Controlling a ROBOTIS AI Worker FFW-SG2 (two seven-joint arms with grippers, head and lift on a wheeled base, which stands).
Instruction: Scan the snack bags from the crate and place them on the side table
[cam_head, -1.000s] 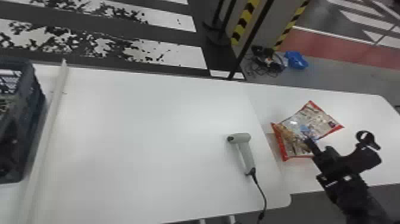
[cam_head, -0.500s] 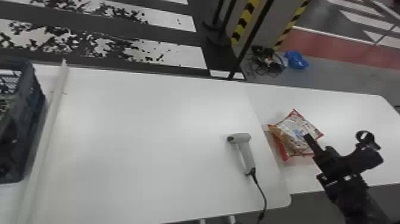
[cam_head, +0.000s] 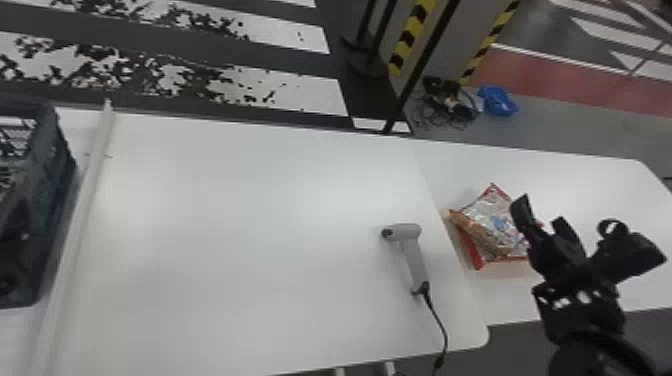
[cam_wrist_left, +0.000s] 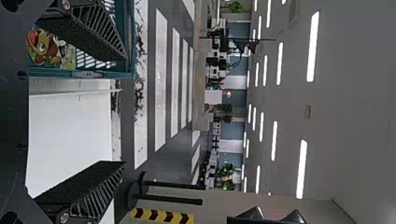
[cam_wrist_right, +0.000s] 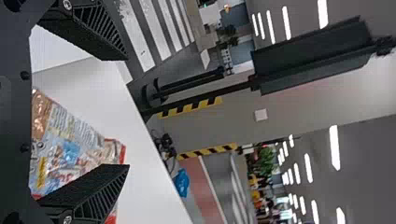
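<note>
A red-edged snack bag (cam_head: 492, 235) lies on the side counter (cam_head: 590, 190), the right claw (cam_head: 539, 212) hanging by it with its fingers apart. Near the bag, a grey scanner (cam_head: 414, 255) rests on the main counter (cam_head: 240, 240), its black cord (cam_head: 438, 312) trailing past the edge. Over at the left stands a dark crate (cam_head: 50, 185), beside a long pale bar (cam_head: 87, 210).

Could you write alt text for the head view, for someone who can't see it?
A snack bag lies on a white side table, with the robot's open right gripper at its right edge. A grey handheld scanner with a black cable rests on the larger white table beside it; a dark crate stands at the far left.
</note>
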